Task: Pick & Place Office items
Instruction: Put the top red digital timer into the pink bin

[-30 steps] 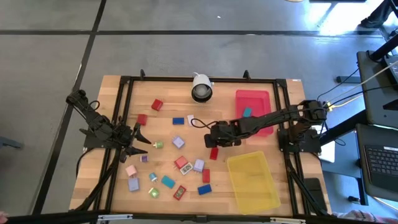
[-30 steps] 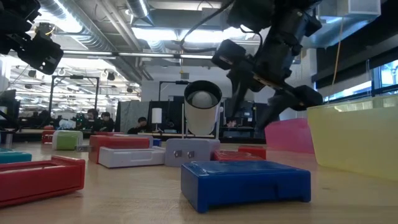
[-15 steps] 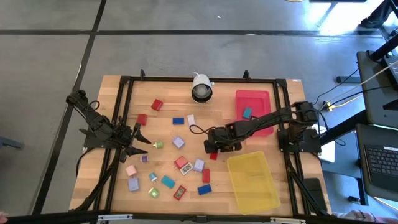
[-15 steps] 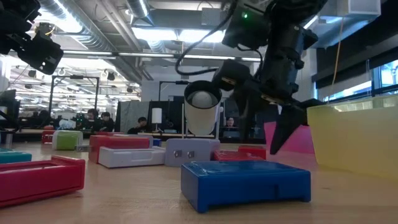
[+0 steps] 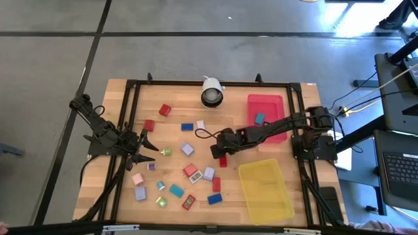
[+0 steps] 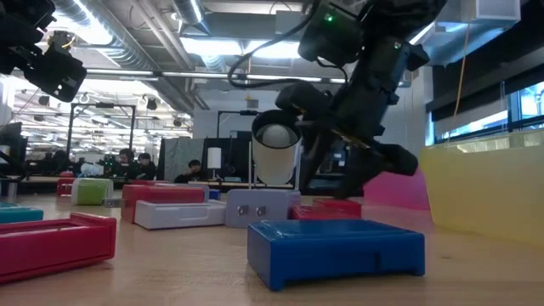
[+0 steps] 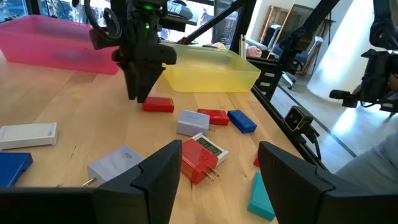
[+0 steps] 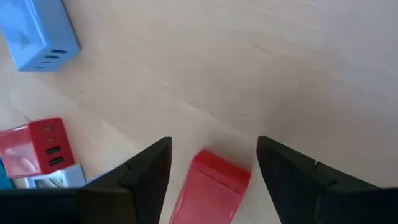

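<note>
Red block (image 8: 211, 190) sits between the right end effector's (image 8: 211, 180) spread fingers (untouched), tabletop (image 8: 280, 56) beneath.

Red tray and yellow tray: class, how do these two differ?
The red tray lies farther back, by the white camera; the yellow tray lies near the front edge. The red tray holds a teal block; the yellow tray shows nothing inside. Both are rectangular and on the right arm's side.
</note>
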You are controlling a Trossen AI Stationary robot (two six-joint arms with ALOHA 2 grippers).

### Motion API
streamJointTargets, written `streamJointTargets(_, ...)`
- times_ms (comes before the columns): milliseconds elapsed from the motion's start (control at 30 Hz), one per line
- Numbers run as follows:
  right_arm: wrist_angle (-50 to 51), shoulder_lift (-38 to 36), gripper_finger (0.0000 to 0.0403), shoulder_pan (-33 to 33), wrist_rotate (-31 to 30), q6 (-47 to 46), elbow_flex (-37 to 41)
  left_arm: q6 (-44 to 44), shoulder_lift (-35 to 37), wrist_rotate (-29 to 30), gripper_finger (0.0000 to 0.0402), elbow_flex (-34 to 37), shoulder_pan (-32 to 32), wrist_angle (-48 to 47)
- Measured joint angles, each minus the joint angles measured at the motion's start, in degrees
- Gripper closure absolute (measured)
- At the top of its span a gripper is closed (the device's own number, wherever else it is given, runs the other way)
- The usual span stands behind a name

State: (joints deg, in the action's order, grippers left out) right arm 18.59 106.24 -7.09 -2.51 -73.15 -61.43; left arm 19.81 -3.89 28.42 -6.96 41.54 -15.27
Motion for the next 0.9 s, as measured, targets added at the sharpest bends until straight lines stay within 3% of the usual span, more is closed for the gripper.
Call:
streamJointTargets(267, 0.66, -0.28, 0.0166, 0.23, 11.92, -1.17, -0.41, 0.0, -0.01, 0.0, 0.0193, 0.0, -0.02, 0.0)
streamJointTargets(467, 0.26, -0.28, 0.0166, -0.64, 7.04, 1.15, -0.81, 0.0, 0.01, 0.0, 0.0192, 0.0, 0.0, 0.0)
streamJointTargets(667, 0.27, -0.4, 0.0166, -0.62, 3.55, 21.23, -0.81, 0.0, 0.0, 0.0, 0.0194, 0.0, -0.02, 0.0)
streamJointTargets(900, 0.05, -0.96, 0.0166, -3.35, 7.83, 47.65, -0.81, 0.0, 0.0, 0.01, 0.0193, -0.01, -0.01, 0.0)
